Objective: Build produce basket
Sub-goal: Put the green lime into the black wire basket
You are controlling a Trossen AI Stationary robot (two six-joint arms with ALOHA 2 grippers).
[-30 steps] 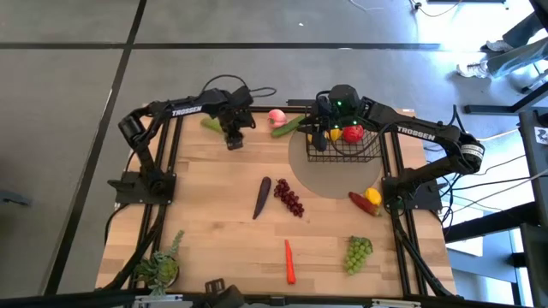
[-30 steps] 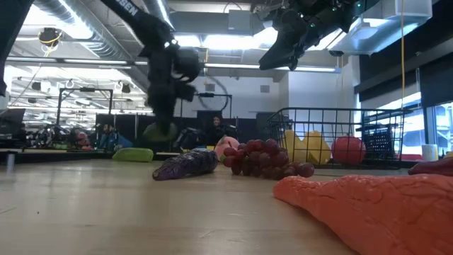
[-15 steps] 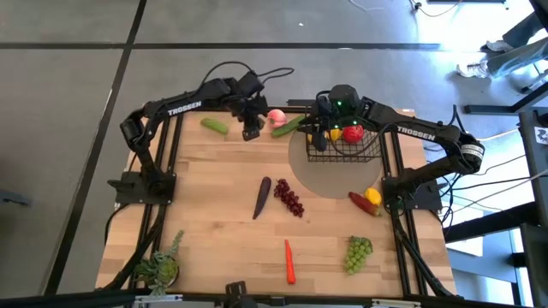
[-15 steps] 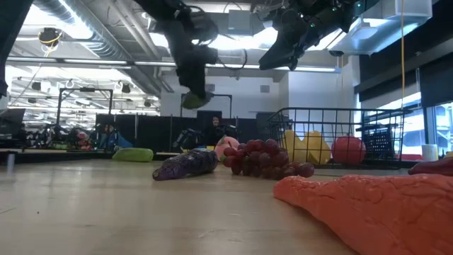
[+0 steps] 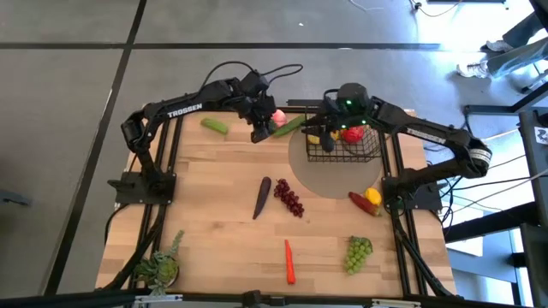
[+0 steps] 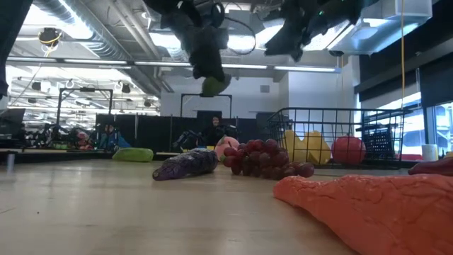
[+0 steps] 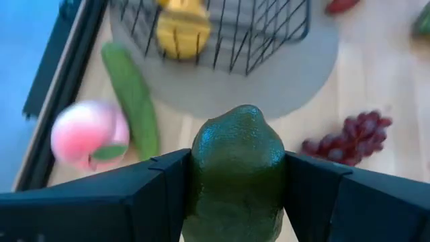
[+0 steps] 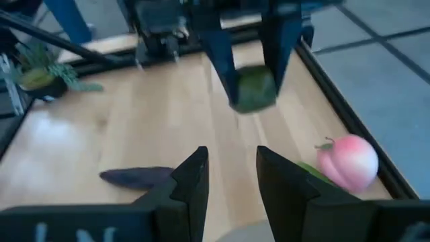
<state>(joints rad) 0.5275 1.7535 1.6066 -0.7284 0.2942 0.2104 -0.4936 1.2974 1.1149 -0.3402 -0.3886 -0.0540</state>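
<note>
Since a second ago the left gripper (image 5: 259,133) has travelled from beside the cucumber (image 5: 215,126) at the worktop's (image 5: 214,222) far left edge toward the far middle, and now hangs high beside the peach (image 5: 277,116), closed on an avocado (image 7: 235,176). The right gripper (image 5: 315,133) has shifted slightly at the near-left rim of the basket (image 5: 344,147), fingers parted a little and holding nothing.

Nearest the front edge lie the carrot (image 5: 289,261) and green grapes (image 5: 358,253), with a potted plant (image 5: 159,267) at the front left corner. Mid-worktop sit the eggplant (image 5: 262,197) and dark grapes (image 5: 288,198); a red pepper (image 5: 360,202) and lemon (image 5: 373,196) lie by the right edge. The basket stands toward the far right, holding a yellow pepper (image 6: 305,147) and a red fruit (image 6: 347,149).

The two wrist views show the avocado clamped between both fingers (image 7: 141,202); the low view shows it lifted well above the worktop. From above the avocado is hidden under the gripper. A second long green vegetable (image 5: 289,126) lies beside the peach. The basket's contents are partly covered by the right arm in the high view.
</note>
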